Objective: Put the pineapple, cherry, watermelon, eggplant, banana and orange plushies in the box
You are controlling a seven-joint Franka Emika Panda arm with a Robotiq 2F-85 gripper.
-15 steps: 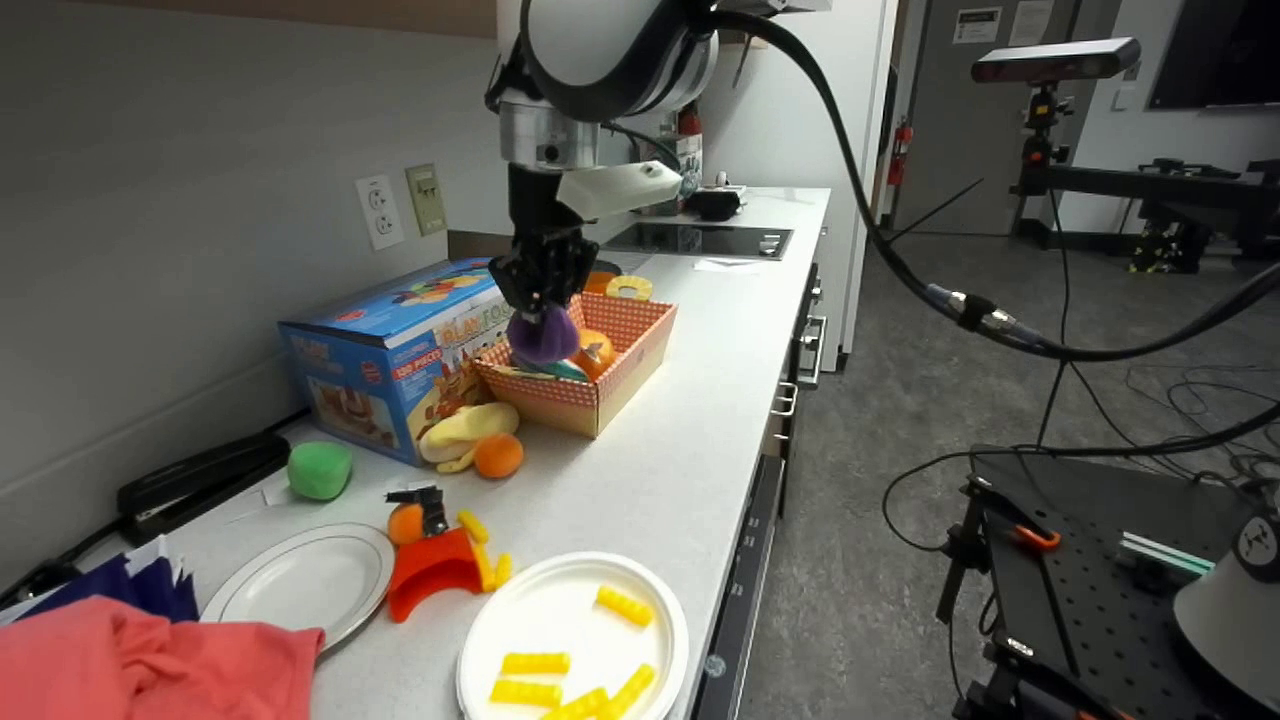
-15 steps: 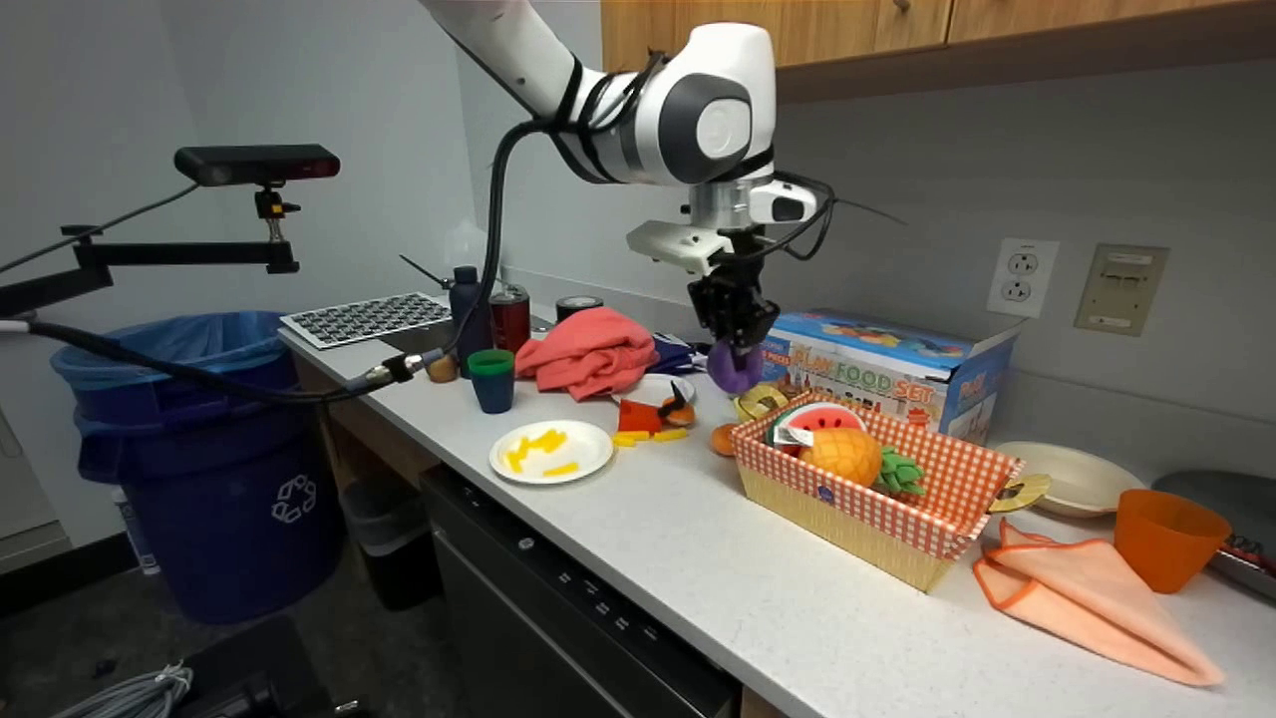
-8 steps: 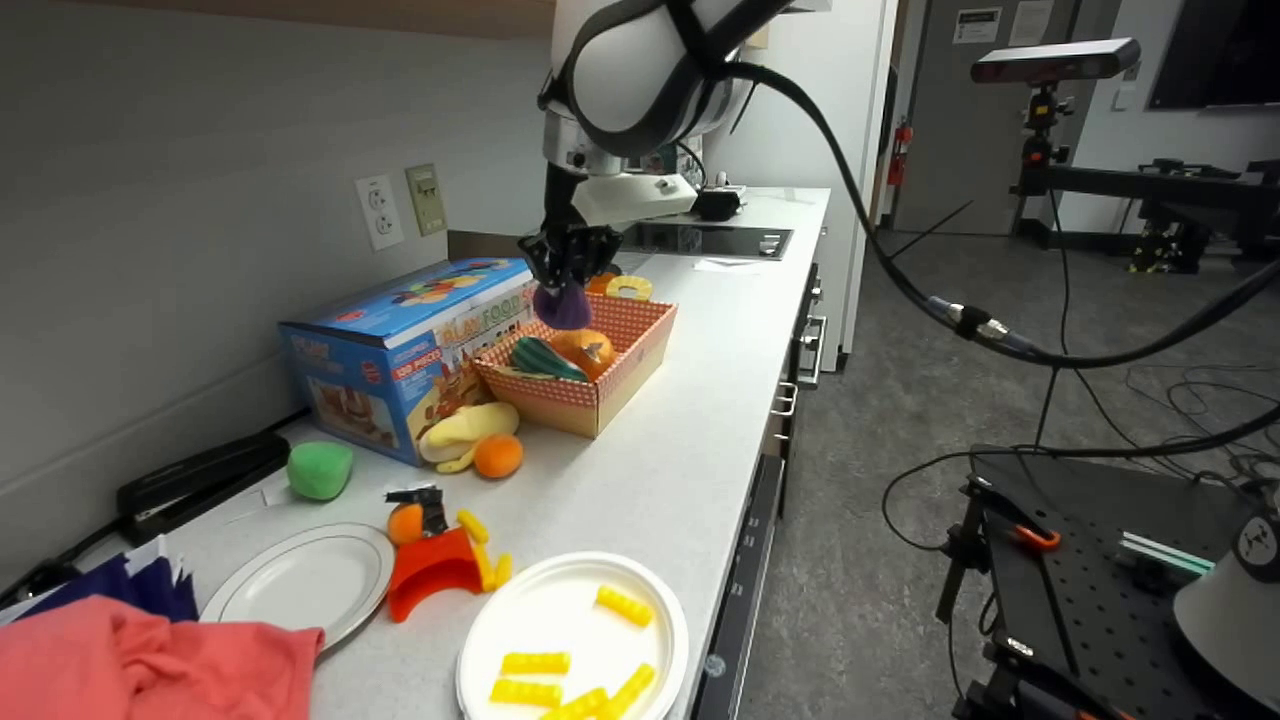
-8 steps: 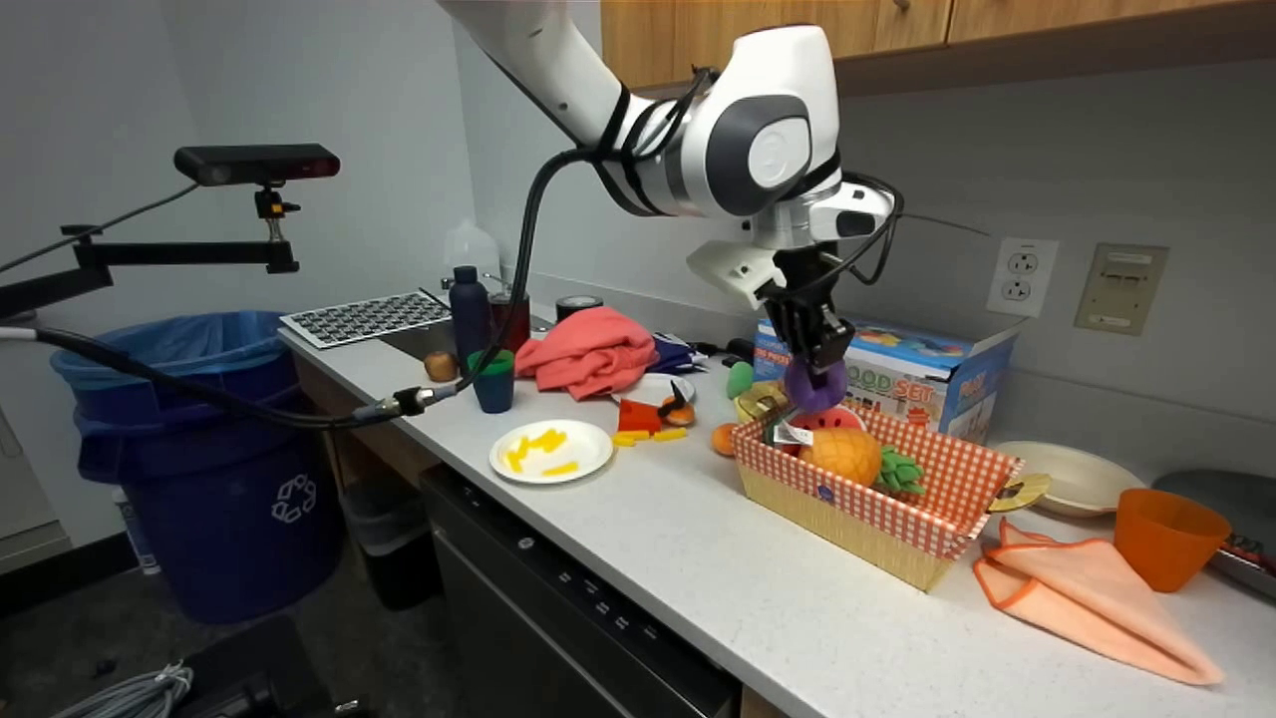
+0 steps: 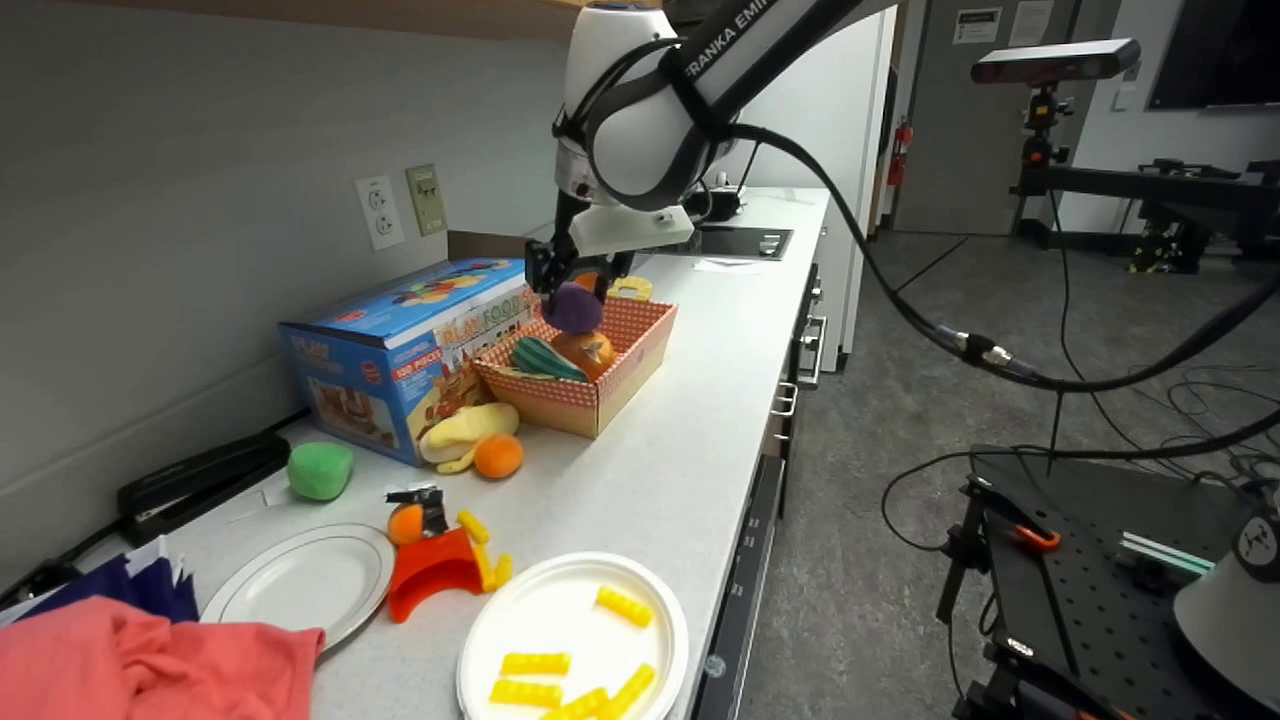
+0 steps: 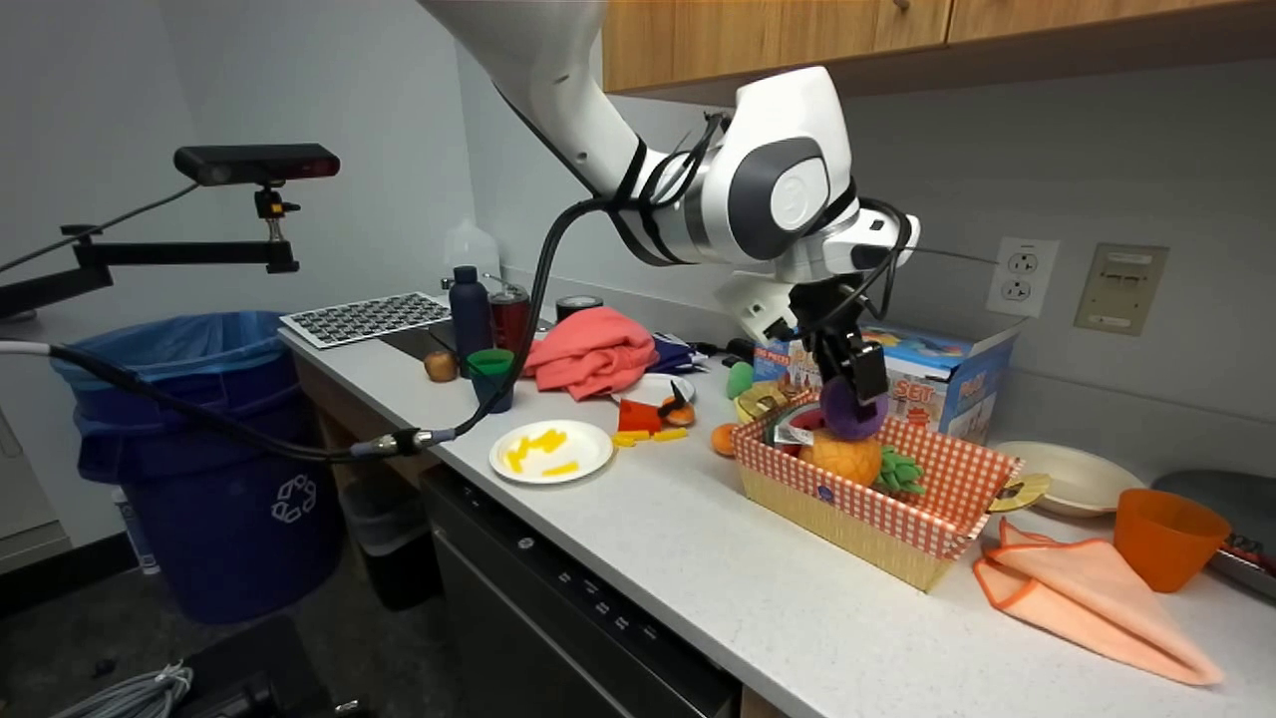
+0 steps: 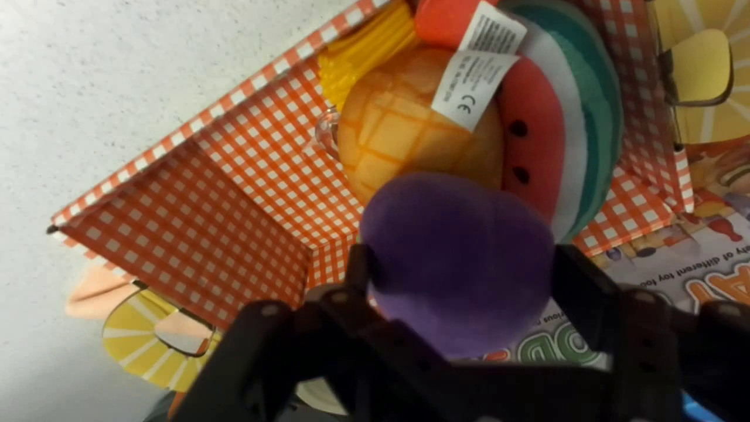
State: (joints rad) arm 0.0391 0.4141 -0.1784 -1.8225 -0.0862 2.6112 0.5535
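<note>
The gripper (image 7: pixel 460 264) has its jaws spread, one finger on either side of the eggplant (image 5: pixel 575 310). In the wrist view the purple plush fills most of the gap, and whether the pads touch it I cannot tell. Both are over the box (image 6: pixel 837 524), the eggplant above the pineapple (image 7: pixel 404 129); it is unclear whether it rests on it. I take this as the release, so the eggplant's turn is all but done.

The pineapple lies inside the box, its green leaves (image 6: pixel 902 471) toward the right in an exterior view. The watermelon (image 7: pixel 536 117) is right beside it, also inside, so those two look finished. A red lump (image 7: pixel 448 22), cut off by the edge of the wrist view, sits there too; it is probably the cherry, though too little shows to be sure.

Outside, on the worktop (image 5: pixel 640 480), the banana (image 5: pixel 470 425) and the orange (image 5: pixel 498 456) are left to do. In an exterior view they lie together at the near left of the box, the banana just beside the printed carton (image 5: pixel 400 350), the orange to its right. Farther left, the green ball (image 5: pixel 320 470) is not called for.
</note>
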